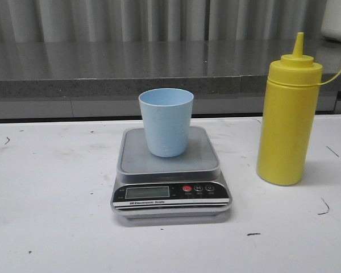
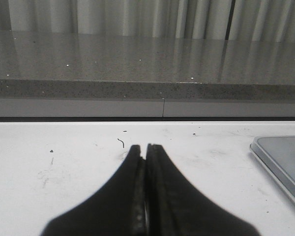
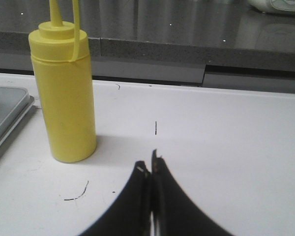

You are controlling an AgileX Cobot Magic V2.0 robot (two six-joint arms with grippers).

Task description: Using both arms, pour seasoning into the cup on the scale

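While both pincers sit clenched on nothing, left pincer (image 2: 146, 147) and right pincer (image 3: 151, 164) well above the white desk (image 1: 51, 216), the pale blue cup (image 1: 166, 121) stands upright on the silver scale (image 1: 170, 173), the tall yellow seasoning bottle (image 1: 288, 116) just beside it.

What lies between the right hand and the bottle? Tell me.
Only bare white table with a few dark scuff marks; the right wrist view shows nothing standing between the shut right hand and the bottle.
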